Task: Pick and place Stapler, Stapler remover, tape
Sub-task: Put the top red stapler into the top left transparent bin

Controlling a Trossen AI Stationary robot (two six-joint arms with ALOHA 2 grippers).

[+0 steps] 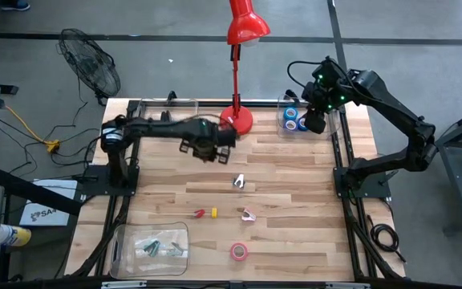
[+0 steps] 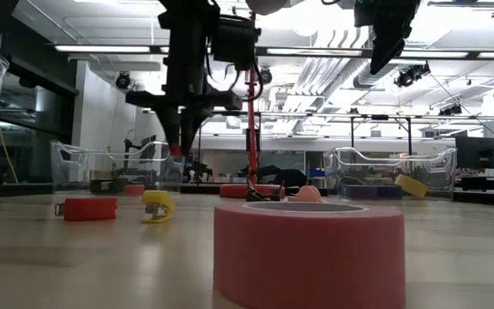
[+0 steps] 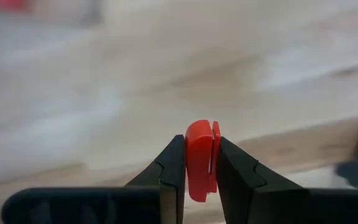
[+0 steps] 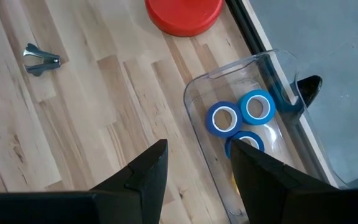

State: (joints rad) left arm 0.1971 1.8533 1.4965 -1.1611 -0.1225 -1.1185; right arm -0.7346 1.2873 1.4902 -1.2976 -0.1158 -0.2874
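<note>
My left gripper (image 1: 208,149) hangs over the table's far middle, near the red lamp's base (image 1: 237,120), shut on a small red plastic piece (image 3: 199,163). My right gripper (image 4: 197,168) is open and empty above a clear bin (image 4: 197,93) at the far right. Three blue tape rolls (image 4: 241,118) lie in that bin. A pink tape roll (image 1: 239,251) lies flat near the front edge. A metal stapler remover (image 1: 238,182) and a pink one (image 1: 249,214) lie mid-table. A black stapler shows in the far left bin. My left gripper pinches the small red piece by its two flat sides (image 3: 191,149) between its two fingertips. The fingers point down from above (image 2: 178,142). The piece stands on edge between them, lifted clear of the table.
A small red item and a yellow one lie left of the pink remover. A clear bin (image 1: 151,245) with small things stands at the near left, and another (image 1: 167,104) at the far left. The lamp's pole (image 1: 235,76) rises by my left gripper.
</note>
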